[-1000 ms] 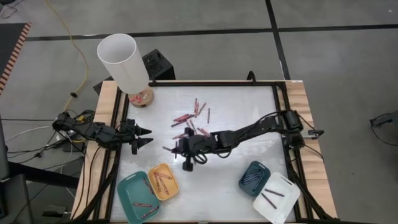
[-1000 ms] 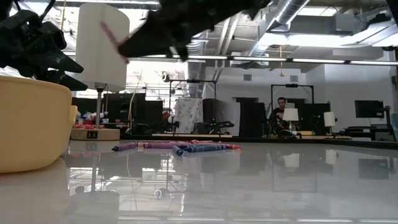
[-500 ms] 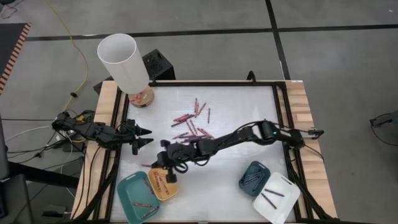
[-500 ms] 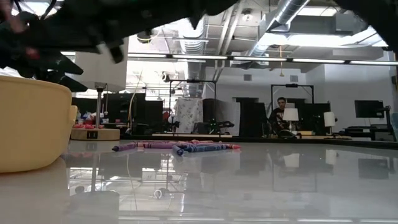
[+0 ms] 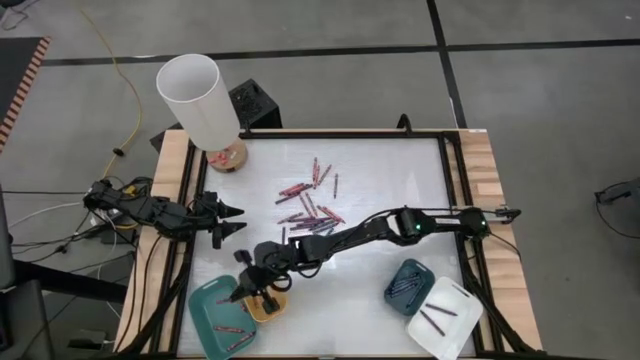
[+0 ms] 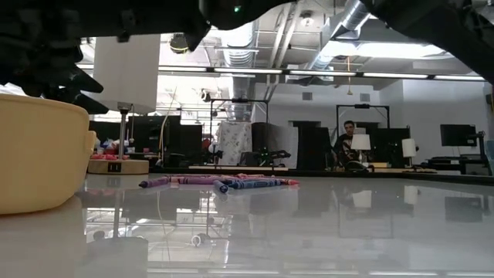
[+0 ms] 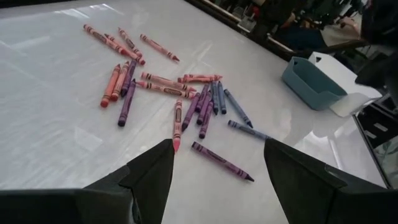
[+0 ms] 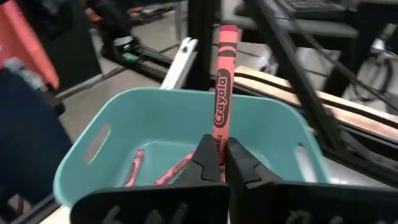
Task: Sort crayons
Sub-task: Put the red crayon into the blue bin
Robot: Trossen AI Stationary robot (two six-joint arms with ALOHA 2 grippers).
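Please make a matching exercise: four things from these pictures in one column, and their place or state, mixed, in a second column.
1. right hand
2. left hand
3. white tray
4. lamp

a. far left corner of the table
b. open, at the left edge
c. near right corner
d. shut on a red crayon, over the teal tray

Pairs: 1-d, 2-b, 3-c, 4-a

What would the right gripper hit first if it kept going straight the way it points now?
Probably the teal tray. The right gripper, shut on a red crayon, points into it, where a few crayons already lie. Depth is unclear, so whether wall or floor comes first is hard to say.
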